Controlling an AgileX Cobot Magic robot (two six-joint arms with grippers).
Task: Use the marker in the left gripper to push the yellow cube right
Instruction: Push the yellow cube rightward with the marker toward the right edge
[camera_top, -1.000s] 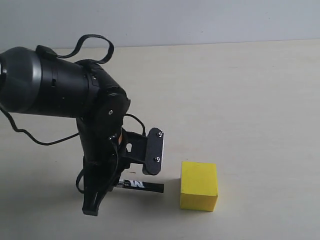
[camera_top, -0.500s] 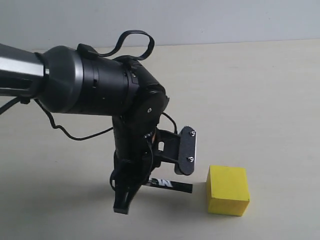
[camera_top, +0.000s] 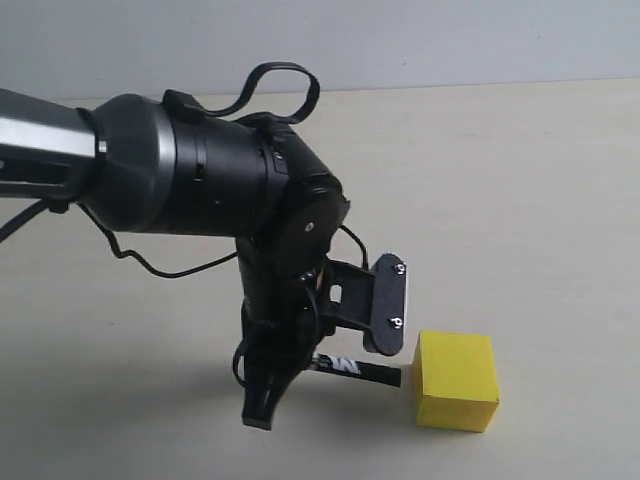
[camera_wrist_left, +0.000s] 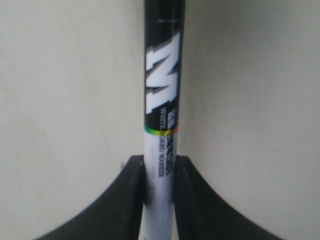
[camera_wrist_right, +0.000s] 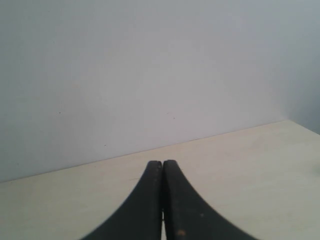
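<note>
The left gripper (camera_top: 320, 362), jaws clamped on the marker (camera_top: 362, 371), is holding its tip at, or just shy of, the cube (camera_top: 456, 381) ahead; an off-centre push risks spinning the cube aside.

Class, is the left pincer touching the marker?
Touching. In the left wrist view the left pincer clamps the marker, both fingers flush against its barrel.

A large white "M" is borne on the black label of the slim white-barrelled marker (camera_top: 358, 369), seen in the exterior view at 9 o'clock of the matte yellow cube (camera_top: 456, 380); the smaller print is blurred.
</note>
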